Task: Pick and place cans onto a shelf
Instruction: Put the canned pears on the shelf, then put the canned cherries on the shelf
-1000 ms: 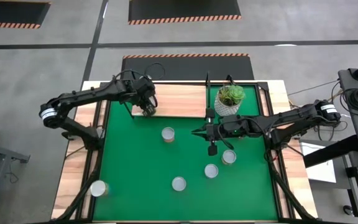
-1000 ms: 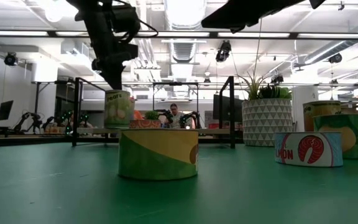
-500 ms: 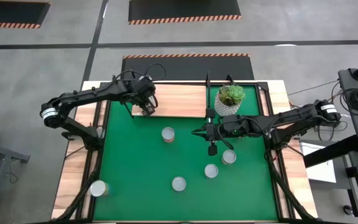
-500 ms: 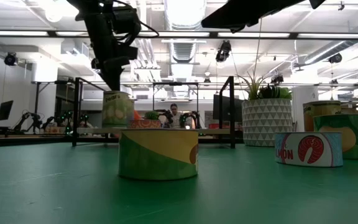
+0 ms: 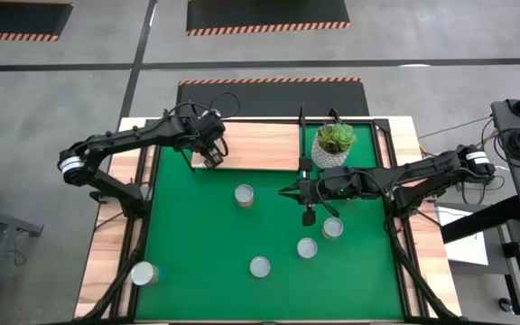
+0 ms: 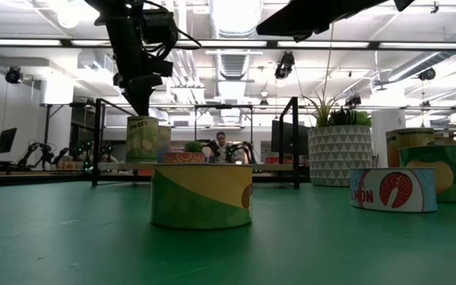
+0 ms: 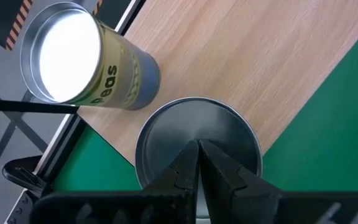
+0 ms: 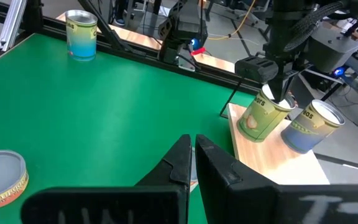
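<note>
The shelf [image 5: 258,146] lies along the 12 o'clock edge of the mat [image 5: 197,262], with the plant pot [image 5: 332,144] just at its 3 o'clock end. Two cans stand on the shelf's 9 o'clock end – one [image 7: 82,59] just beside the other [image 7: 197,140]. On the mat, one can [image 5: 244,194] sits near the middle, three more [image 5: 331,227] [image 5: 307,247] [image 5: 259,266] toward 4 and 5 o'clock – and one [image 5: 142,273] rests at the mat's edge at 8 o'clock.
</note>
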### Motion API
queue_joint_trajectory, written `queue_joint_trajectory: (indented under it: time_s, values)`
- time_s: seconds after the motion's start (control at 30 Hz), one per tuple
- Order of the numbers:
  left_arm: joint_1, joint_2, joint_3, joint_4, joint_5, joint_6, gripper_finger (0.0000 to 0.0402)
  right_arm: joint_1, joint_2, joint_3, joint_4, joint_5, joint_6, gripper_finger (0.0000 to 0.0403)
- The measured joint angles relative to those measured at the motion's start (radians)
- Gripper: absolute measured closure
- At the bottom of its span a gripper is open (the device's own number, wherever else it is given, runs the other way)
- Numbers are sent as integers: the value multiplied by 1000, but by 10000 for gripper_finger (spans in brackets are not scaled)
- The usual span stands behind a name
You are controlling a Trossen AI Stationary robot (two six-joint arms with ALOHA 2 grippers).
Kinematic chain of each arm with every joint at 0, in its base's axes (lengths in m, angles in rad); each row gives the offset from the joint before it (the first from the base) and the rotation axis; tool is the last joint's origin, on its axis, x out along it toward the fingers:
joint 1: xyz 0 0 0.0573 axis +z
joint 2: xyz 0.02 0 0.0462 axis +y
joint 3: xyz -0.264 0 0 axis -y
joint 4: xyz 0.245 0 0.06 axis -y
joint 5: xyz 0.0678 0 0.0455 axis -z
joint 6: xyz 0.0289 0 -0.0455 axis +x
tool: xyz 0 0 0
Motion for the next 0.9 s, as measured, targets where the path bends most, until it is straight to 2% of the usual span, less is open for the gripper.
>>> queue_joint_trajectory:
  time_s: [0.23,0.63,0.9]
  values:
    - [0,-30,-3,1,13,-1,402,0,0,0,0,0,-2,390]
    - [-2,-108,-3,96,-4,-5,402,0,0,0,1,0,-19,390]
    - [-101,-170,-7,163,21,-90,402,0,0,0,0,1,-18,390]
